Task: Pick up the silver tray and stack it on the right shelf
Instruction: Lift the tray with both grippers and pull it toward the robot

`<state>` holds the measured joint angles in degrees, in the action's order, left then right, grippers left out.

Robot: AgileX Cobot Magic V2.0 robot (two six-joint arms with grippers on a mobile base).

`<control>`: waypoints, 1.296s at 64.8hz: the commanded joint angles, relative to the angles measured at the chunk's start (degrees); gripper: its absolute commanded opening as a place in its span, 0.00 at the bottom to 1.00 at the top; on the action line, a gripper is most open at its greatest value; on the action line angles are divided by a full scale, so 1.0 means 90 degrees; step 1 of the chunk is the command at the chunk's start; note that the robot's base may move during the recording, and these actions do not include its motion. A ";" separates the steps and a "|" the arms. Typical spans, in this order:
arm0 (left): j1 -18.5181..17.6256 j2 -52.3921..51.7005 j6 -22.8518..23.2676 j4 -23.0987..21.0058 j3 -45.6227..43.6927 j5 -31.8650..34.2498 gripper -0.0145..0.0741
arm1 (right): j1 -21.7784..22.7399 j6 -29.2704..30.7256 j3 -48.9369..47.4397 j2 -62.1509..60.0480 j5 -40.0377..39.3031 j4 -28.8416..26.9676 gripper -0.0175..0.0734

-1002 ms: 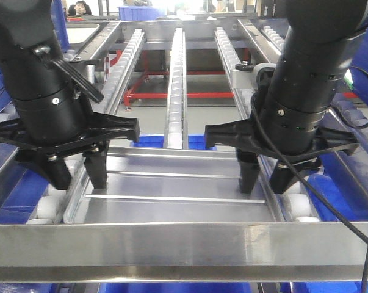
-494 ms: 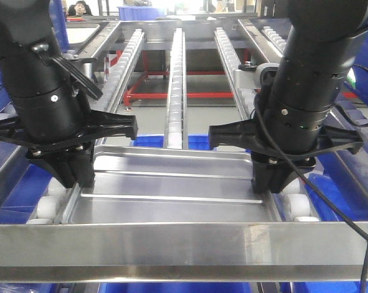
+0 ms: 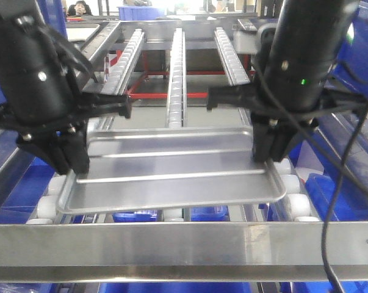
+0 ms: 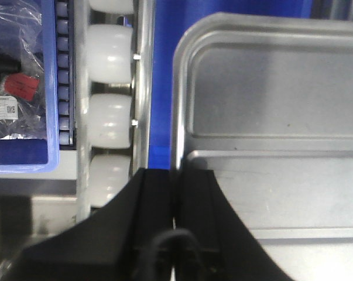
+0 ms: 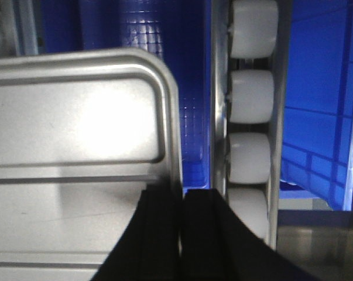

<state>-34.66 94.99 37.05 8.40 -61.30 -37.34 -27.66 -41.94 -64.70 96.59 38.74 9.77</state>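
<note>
Holding the silver tray by its two short ends, we have it hanging inside the shelf, behind the broad front bar and over the rows of white rollers. Our left gripper has the left rim and our right gripper has the right rim. The tray is a little tilted, its left end lower than its right. Blue crates show under its near edge, so that edge rests on nothing.

From the left wrist, our left gripper has its fingers pressed close, with the tray's thin rim pinched between them just short of a rounded corner. A strip of blue separates the rim from the rail of rollers on the left, so tray and rollers are apart there. Beyond the rollers lies a clear bag with a red label.

From the right wrist, our right gripper does the same: its fingers pinch the right rim near another rounded corner. Rollers stand in a row just to the right, apart from the tray, with blue crate showing between. We see two long raised ridges crossing the tray's floor in the front view.
</note>
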 commanded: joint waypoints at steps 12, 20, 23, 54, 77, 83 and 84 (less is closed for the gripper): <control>-0.0124 -0.1097 -0.0056 -0.0006 -0.0107 -0.0784 0.05 | -0.0213 -0.0231 -0.0062 -0.0944 0.0328 -0.0082 0.25; -0.0414 -0.1485 0.0026 -0.0051 0.0183 -0.0797 0.05 | -0.0531 -0.0507 0.0412 -0.1296 0.0245 -0.0082 0.25; -0.0534 -0.1621 0.0166 -0.0051 0.0345 -0.0797 0.05 | -0.0650 -0.0678 0.0676 -0.1483 0.0194 -0.0082 0.25; -0.2186 -0.2668 0.2145 0.0687 0.1893 -0.1168 0.05 | -0.2467 -0.2826 0.2546 -0.2923 0.0755 0.0802 0.25; -0.2804 -0.2898 0.2467 0.0807 0.2035 -0.1550 0.05 | -0.3615 -0.3873 0.2565 -0.2954 0.1154 0.1258 0.25; -0.2804 -0.2898 0.2467 0.0807 0.2035 -0.1621 0.05 | -0.3615 -0.3873 0.2565 -0.2954 0.1154 0.1258 0.25; -0.2804 -0.2898 0.2467 0.0807 0.2035 -0.1622 0.05 | -0.3615 -0.3873 0.2565 -0.2954 0.1147 0.1258 0.25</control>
<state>-59.65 70.42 58.65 13.59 -41.84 -50.22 -60.23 -76.89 -40.54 71.64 47.92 18.47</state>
